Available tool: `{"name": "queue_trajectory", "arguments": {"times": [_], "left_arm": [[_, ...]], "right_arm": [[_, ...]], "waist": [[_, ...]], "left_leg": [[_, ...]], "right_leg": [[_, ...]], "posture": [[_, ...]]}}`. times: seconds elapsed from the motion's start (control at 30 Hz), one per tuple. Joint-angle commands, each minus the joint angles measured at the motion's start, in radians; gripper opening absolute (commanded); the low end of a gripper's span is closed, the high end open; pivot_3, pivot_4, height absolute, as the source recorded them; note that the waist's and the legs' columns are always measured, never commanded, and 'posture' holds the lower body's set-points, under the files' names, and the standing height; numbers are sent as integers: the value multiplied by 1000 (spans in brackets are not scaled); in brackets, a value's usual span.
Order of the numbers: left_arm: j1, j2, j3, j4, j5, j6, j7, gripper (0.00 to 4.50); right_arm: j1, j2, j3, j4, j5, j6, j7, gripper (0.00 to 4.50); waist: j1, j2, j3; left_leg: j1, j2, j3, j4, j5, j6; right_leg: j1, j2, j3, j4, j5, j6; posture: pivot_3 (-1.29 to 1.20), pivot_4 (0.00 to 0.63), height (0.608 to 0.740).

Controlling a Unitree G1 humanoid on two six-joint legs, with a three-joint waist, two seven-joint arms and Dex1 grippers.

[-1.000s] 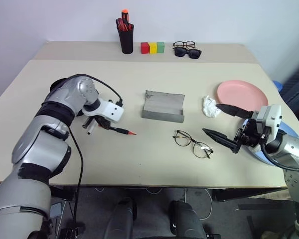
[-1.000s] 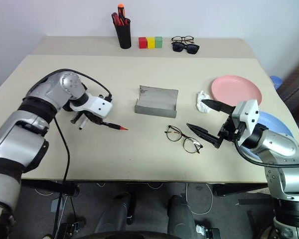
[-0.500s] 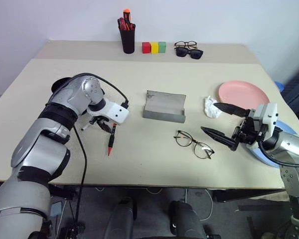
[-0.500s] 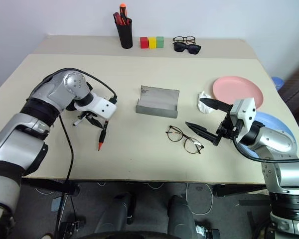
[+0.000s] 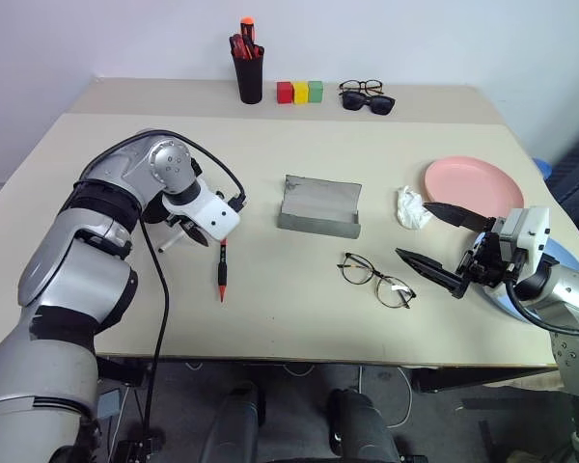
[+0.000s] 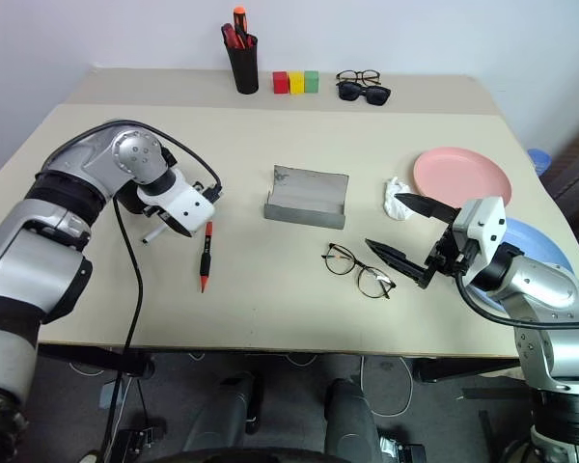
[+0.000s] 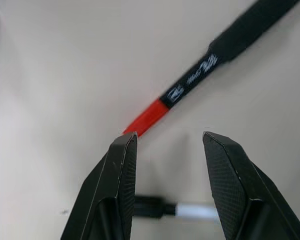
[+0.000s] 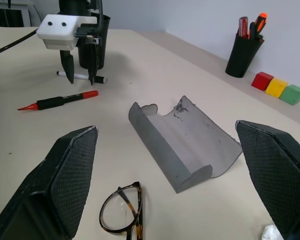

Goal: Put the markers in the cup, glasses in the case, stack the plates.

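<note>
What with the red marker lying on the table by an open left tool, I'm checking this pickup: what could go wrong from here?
1. The red marker and white marker lie close together below the left tool; closing might catch both, or pinch one near its end so it swings.
2. The cup stands just behind that arm; a wide move might tip it.

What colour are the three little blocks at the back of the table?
The blocks are red, yellow and green, side by side; the left eye view shows them best.
</note>
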Motion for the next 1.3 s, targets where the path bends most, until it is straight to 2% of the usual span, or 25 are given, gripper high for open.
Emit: {"name": "queue_trajectory", "arguments": {"times": [0.03, 0.2, 0.37, 0.6, 1.03, 1.3], "left_arm": [[-42, -10, -33, 25, 68, -95, 91, 2072], [-34, -20, -85, 30, 138, -241, 185, 2072], [-44, -19, -117, 32, 193, -314, 258, 2072], [-49, -16, -122, 3, 180, -417, 242, 2072], [-5, -14, -134, -78, 9, -488, 73, 2072], [48, 16, -167, -179, -130, -440, -68, 2072]], "right_arm": [[2, -2, -32, -42, 12, -11, -10, 4500], [13, -4, -40, -55, 15, -9, -20, 4500], [27, -7, -50, -70, 18, -4, -31, 4500], [31, -7, -55, -74, 17, -2, -35, 4500], [22, -6, -50, -66, 17, -4, -38, 4500], [15, -6, -47, -59, 16, -4, -38, 4500]], "waist": [[0, 0, 0], [1, 0, 0], [0, 0, 0], [0, 0, 0], [0, 0, 0], [0, 0, 0]], "left_leg": [[0, 0, 0, 0, 0, 0], [0, 0, 0, 0, 0, 0], [0, 0, 0, 0, 0, 0], [0, 0, 0, 0, 0, 0], [0, 0, 0, 0, 0, 0], [0, 0, 0, 0, 0, 0]], "right_leg": [[0, 0, 0, 0, 0, 0], [0, 0, 0, 0, 1, 2], [0, 0, 0, 0, 2, 3], [0, 0, 0, 0, 1, 2], [0, 0, 0, 0, 1, 1], [0, 0, 0, 0, 1, 1]], "posture": [[0, 150, 740], [0, 150, 740], [0, 150, 740], [0, 150, 740], [0, 150, 740], [0, 150, 740]]}}
